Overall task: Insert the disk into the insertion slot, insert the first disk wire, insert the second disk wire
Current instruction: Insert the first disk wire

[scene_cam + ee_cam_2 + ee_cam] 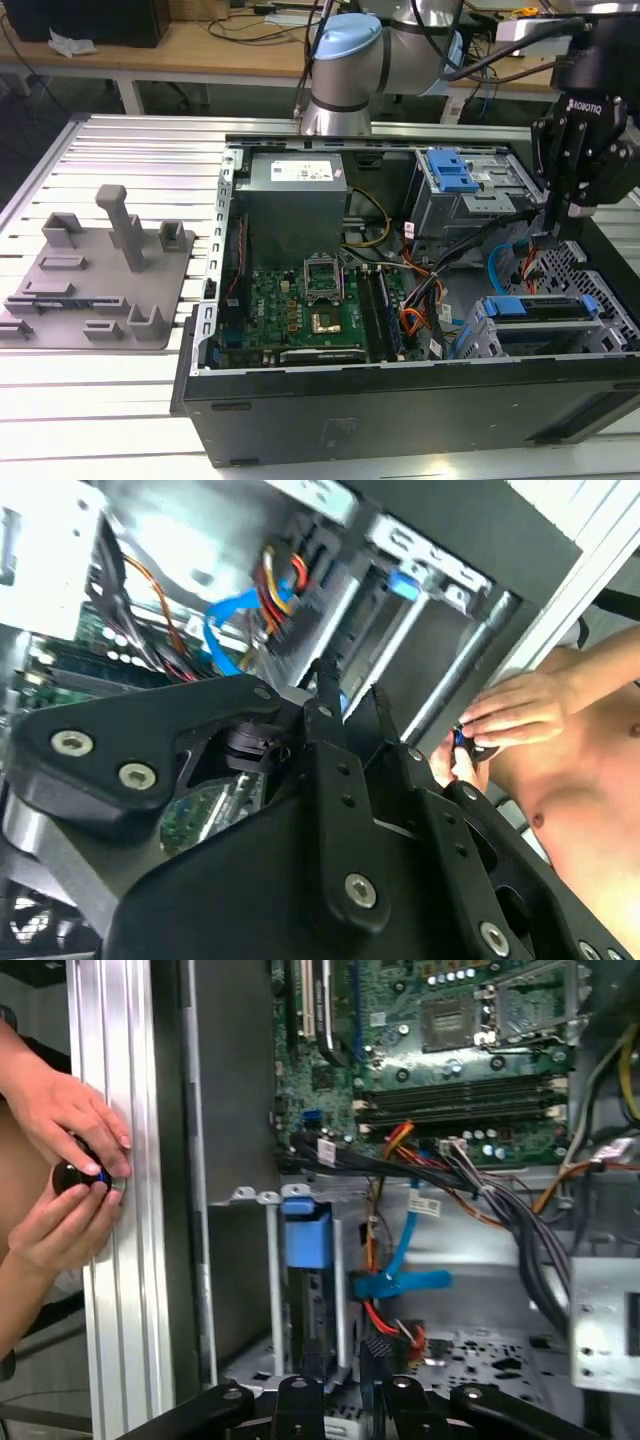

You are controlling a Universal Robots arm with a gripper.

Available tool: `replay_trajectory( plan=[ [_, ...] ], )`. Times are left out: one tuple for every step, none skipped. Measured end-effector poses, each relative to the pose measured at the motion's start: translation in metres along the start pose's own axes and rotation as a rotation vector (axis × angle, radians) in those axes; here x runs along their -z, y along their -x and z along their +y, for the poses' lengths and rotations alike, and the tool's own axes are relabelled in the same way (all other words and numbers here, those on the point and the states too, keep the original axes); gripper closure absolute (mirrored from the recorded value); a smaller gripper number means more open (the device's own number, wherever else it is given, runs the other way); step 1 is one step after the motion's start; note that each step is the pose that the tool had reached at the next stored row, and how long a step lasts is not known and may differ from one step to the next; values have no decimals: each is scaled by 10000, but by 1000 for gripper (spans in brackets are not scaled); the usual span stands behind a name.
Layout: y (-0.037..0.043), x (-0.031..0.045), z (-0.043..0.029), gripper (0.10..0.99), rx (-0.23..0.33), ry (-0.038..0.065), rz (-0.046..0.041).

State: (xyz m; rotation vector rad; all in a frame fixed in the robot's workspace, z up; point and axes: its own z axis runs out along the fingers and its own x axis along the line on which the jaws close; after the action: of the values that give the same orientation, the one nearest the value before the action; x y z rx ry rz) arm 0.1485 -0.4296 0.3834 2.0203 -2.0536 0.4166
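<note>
Two hands (65, 1120) of a person, in both wrist views, sit at the tabletop (115, 1210) rail just outside the PC case (400, 400) wall, closed around a small dark round item (75, 1175).

Next in: the disk (535, 307), blue carrier included, sits in the insertion slot (474, 340) at the case's near corner, on the exterior view's right.

In the first wrist view a blue flat cable (405, 1280) and red wires (385, 1320) bunch close to the disk's end.

The pincer (549, 236) hangs just behind the disk, pointing down into the case. Apart or clamped: can't tell.

Motherboard (300, 310) is mid-case. The taller cage with blue latch (455, 172) is left of the pincer, and the power supply (295, 185) is at the far wall.

Grey fixture plate (90, 270) lies on the tabletop at the exterior view's left, right beside the case.

Arm's blue-capped joint (345, 50) is beyond the case.
</note>
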Motion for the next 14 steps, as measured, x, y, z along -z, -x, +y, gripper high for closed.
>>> replay_trajectory(
  plan=[
    [31,10,-15,796,0,0,-1],
    [70,24,-38,796,1,-1,4],
    [104,35,-58,796,2,0,14],
    [167,53,-85,796,3,-1,61],
    [207,64,-89,796,4,-5,105],
    [238,74,-87,796,-12,-40,137],
    [267,85,-86,796,-67,-186,157],
    [283,89,-82,796,-134,-334,165],
    [288,86,-78,796,-190,-424,167],
    [293,81,-71,796,-235,-476,168],
    [299,71,-56,796,-253,-486,169],
    [312,37,30,796,-259,-485,170],
    [317,22,74,796,-258,-486,170],
    [324,2,135,796,-260,-486,170]
  ],
)
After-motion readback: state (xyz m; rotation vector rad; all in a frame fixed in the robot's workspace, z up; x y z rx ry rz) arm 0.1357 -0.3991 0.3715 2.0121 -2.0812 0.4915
